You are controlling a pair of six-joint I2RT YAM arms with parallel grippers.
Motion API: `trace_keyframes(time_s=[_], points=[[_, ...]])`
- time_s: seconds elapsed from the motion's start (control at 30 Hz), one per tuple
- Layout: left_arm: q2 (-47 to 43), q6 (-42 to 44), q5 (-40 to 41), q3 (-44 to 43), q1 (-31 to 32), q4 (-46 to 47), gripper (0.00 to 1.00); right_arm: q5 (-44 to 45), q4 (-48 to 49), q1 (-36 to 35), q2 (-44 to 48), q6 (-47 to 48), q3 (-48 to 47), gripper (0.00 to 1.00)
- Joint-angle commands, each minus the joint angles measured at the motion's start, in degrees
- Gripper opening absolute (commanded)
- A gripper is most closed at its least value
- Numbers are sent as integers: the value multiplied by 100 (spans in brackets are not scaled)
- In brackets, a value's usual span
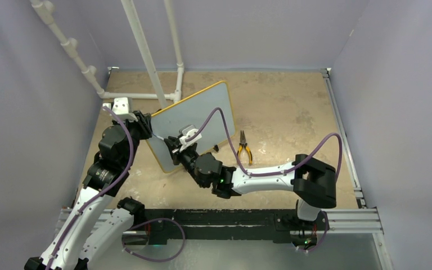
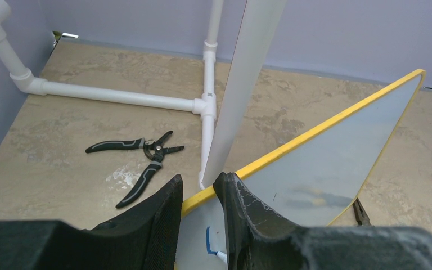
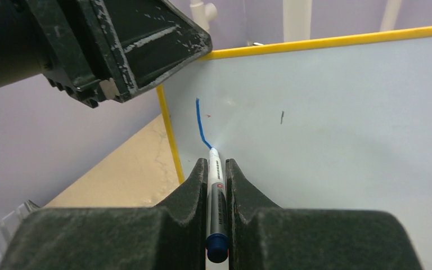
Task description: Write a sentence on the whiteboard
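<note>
The right hand (image 3: 216, 166) is pinching a blue-ended marker (image 3: 216, 208) lengthwise between its pressed-in fingers. The tip is touching the whiteboard (image 3: 343, 140) at its left end, where the sentence (image 3: 200, 124) is showing as only one short blue stroke. Just above and left of that stroke, the left hand (image 2: 198, 188) is clamping the yellow frame at the board's upper edge, apparently steadying it. The board is standing tilted on the desk (image 1: 292, 112), its long axis running from near left to far right. The bare writing surface is therefore lying to the right of the marker tip, away from the left hand, and the writing is likely heading that way. Yellow-handled pliers (image 1: 244, 147) are lying just right of the board, while black pliers (image 2: 138, 160) and a white pipe frame (image 2: 118, 97) are sitting farther back.
</note>
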State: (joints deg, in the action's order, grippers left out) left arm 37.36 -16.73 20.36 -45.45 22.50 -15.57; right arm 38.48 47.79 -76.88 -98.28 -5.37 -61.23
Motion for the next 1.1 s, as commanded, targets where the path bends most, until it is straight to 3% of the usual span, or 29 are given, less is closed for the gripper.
trace_keyframes(time_s=[0.0,0.47,1.07], points=[[-2,74,-120,67,-18,-60,31,504,104,11,246,-17,100,0],[5,55,-136,80,-27,-44,31,66,603,6,857,65,524,0],[36,25,-269,107,-70,-12,31,-126,700,87,488,273,182,0]])
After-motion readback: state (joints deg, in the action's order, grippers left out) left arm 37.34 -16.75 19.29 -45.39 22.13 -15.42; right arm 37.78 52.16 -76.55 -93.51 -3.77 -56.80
